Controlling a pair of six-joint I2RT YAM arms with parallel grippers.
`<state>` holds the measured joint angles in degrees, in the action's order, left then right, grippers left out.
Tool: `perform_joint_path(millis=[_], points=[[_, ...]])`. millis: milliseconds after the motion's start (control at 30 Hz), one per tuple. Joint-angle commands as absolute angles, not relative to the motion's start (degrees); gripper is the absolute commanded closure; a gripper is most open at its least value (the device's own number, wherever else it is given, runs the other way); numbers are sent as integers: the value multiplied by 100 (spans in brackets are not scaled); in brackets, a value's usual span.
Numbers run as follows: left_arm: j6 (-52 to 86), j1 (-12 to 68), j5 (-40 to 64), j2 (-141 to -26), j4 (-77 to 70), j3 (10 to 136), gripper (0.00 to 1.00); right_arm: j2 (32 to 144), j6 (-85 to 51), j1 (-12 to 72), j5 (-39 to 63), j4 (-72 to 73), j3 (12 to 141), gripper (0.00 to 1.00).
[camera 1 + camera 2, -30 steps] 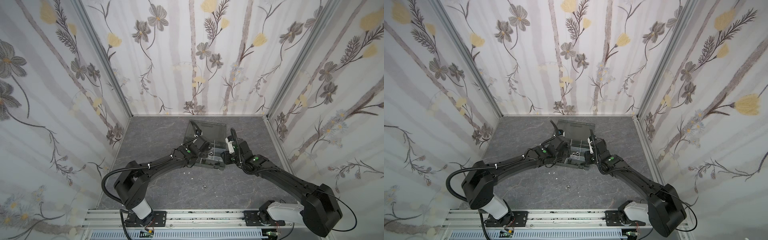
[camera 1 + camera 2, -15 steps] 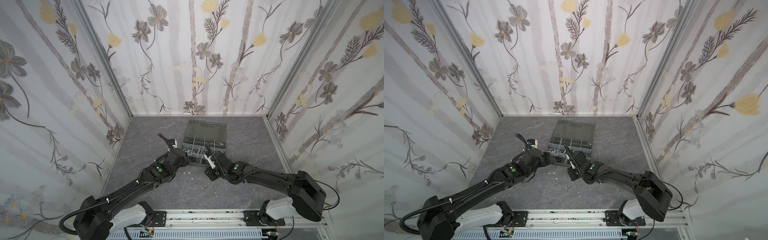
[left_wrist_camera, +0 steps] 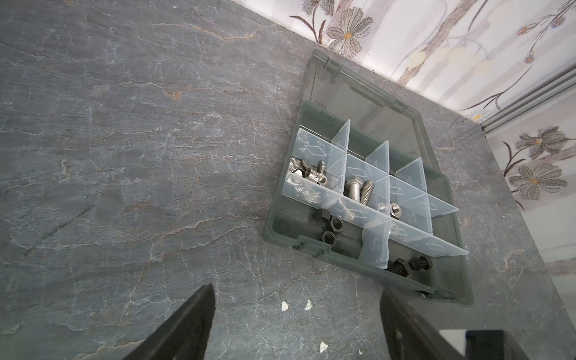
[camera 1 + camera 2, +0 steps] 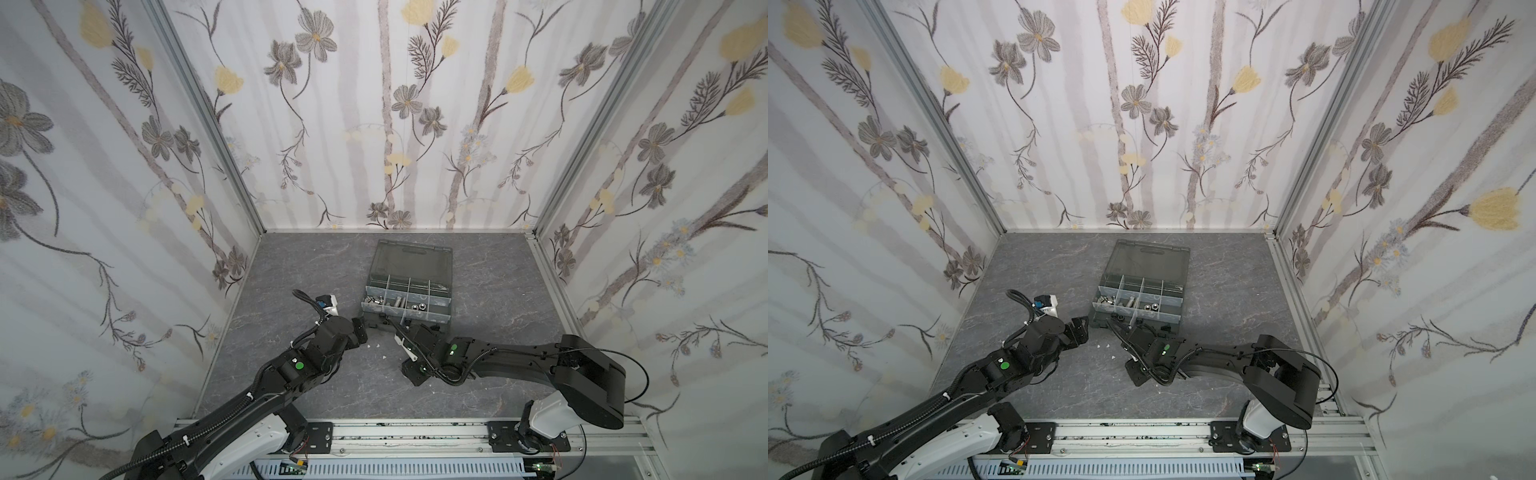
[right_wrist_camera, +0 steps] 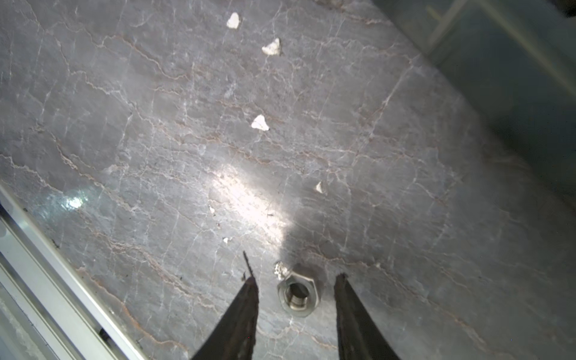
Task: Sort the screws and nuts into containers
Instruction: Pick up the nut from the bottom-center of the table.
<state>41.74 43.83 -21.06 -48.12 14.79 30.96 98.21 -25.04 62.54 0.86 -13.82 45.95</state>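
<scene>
The left gripper (image 3: 294, 296) hangs empty over the grey table (image 3: 124, 156), jaws spread wide, near the open organiser case (image 3: 274, 224). The right gripper (image 5: 295, 279) has its jaws apart astride a loose silver nut (image 5: 298, 294) lying on the table, untouched. Silver screws (image 3: 358, 190) and black nuts (image 3: 332, 227) lie in separate compartments of the case

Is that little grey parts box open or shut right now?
Open. Its smoky lid lies folded back behind the case, and silver screws sit uncovered inside.
</scene>
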Motion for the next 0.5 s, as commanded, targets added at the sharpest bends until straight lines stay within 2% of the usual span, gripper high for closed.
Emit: perform_joint_path(millis=[0, 467], points=[[4254, 4377, -2164, -4804, 1406, 3092, 14, 9899, -2562, 6301, -119, -1442, 4643, 59], [4246, 4377, -2149, -4844, 1404, 3117, 12, 10201, -2470, 6482, -313, -1632, 4839, 60]])
